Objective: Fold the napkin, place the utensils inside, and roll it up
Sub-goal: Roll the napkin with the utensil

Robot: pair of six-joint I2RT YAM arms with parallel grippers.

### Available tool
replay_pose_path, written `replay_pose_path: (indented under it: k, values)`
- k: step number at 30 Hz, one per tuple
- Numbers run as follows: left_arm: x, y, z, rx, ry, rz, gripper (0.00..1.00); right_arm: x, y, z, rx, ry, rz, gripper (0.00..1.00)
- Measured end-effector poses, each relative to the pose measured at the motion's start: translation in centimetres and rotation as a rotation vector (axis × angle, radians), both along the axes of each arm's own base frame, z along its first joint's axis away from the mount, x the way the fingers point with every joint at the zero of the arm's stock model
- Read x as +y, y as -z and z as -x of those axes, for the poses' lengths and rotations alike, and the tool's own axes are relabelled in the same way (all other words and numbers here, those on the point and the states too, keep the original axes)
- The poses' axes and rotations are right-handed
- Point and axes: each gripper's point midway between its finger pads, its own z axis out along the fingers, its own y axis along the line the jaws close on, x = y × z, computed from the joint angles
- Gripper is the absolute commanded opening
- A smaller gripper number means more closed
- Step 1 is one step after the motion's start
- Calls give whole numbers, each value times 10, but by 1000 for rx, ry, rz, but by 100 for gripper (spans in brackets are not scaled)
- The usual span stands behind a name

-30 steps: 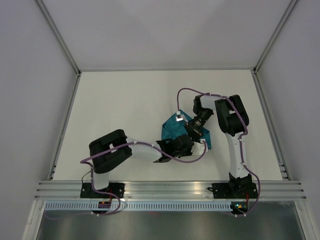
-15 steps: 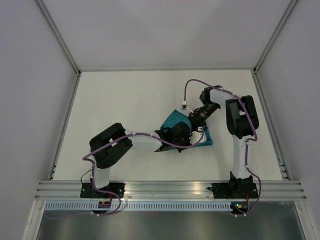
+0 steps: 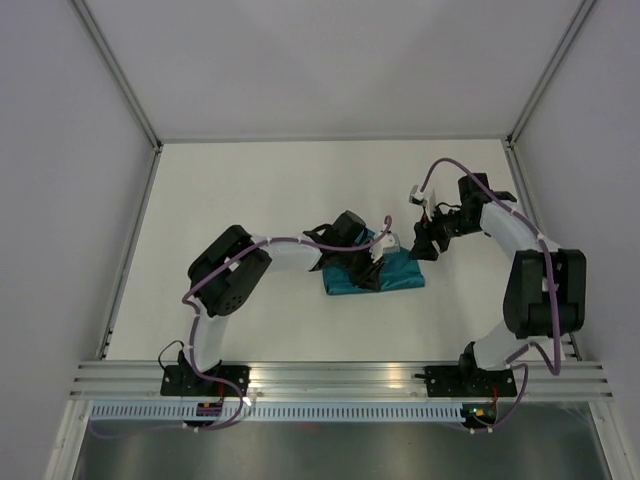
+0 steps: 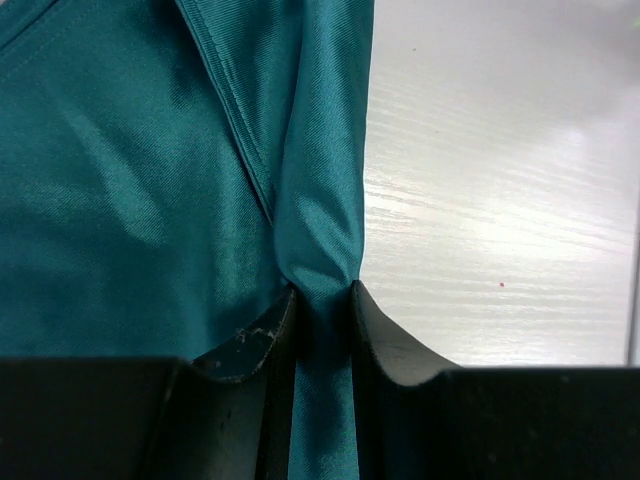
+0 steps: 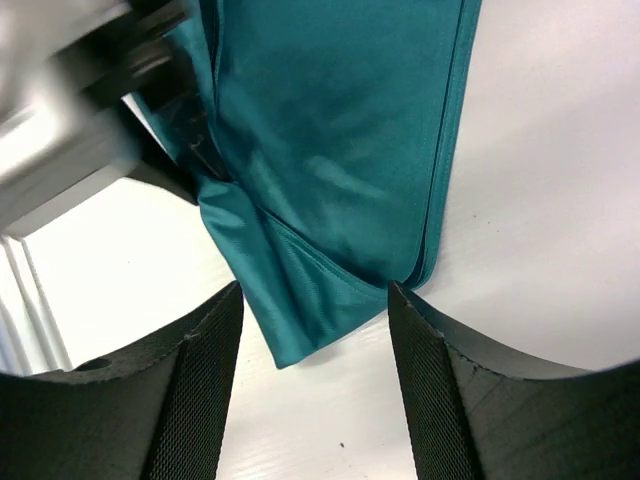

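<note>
The teal napkin (image 3: 402,273) lies as a folded flat band in the middle of the table. My left gripper (image 3: 372,260) sits over its left half and is shut on a pinched ridge of the cloth, as the left wrist view (image 4: 322,296) shows. My right gripper (image 3: 424,247) is open and empty just off the napkin's right end. In the right wrist view (image 5: 315,300) a loose corner of the napkin (image 5: 330,180) lies ahead of the fingertips, not touching them. No utensils show in any view.
The white table (image 3: 250,200) is bounded by a metal frame and grey walls. My left arm's forearm (image 3: 290,255) stretches low across the table toward the napkin. Purple cables loop off both wrists.
My right gripper let go of the napkin and swung right, clear of it. My left gripper held the cloth in place. The napkin went from a partly folded cloth to a flat folded band.
</note>
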Motion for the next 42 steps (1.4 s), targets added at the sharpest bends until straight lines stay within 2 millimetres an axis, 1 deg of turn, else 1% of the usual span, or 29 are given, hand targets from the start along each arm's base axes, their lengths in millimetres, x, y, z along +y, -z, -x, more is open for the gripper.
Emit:
replay_pose_path:
  k: [2, 5, 8, 9, 12, 14, 21, 26, 29, 30, 32, 33, 34, 36, 39, 42]
  values:
    - [1, 0, -1, 93, 14, 24, 4, 1, -1, 14, -99, 5, 30, 66]
    - [2, 0, -3, 219, 32, 57, 3, 8, 7, 30, -224, -13, 88, 66]
    - [4, 0, -5, 333, 45, 87, 3, 25, 21, 49, -333, -73, 145, 69]
    - [6, 0, -5, 364, 48, 94, 3, 34, 26, 55, -371, -103, 161, 70]
    - [11, 0, -4, 448, 50, 105, 3, 50, 40, 70, -428, -168, 198, 70]
    - [15, 0, -1, 500, 47, 104, 3, 58, 45, 74, -457, -195, 220, 71]
    - [23, 1, 5, 605, 34, 85, 2, 82, 51, 78, -537, -252, 253, 70]
    - [24, 1, 7, 642, 30, 78, 2, 88, 62, 82, -545, -274, 281, 66]
    - [24, 0, 7, 645, 29, 77, 4, 87, 74, 85, -533, -286, 308, 57]
    - [24, 0, 7, 646, 29, 76, 7, 89, 74, 83, -544, -284, 308, 48]
    - [24, 0, 8, 650, 27, 73, 14, 89, 75, 80, -551, -279, 316, 39]
    - [25, 1, 8, 654, 26, 70, 21, 90, 76, 79, -554, -278, 317, 30]
    - [25, 1, 8, 655, 26, 69, 25, 90, 76, 78, -556, -279, 320, 26]
    - [25, 0, 8, 652, 24, 69, 35, 90, 77, 79, -552, -283, 322, 21]
    - [26, -2, 4, 625, 2, 55, 41, 90, 76, 79, -551, -290, 325, 19]
    - [29, -5, 0, 580, -36, 29, 44, 92, 76, 78, -525, -303, 332, 18]
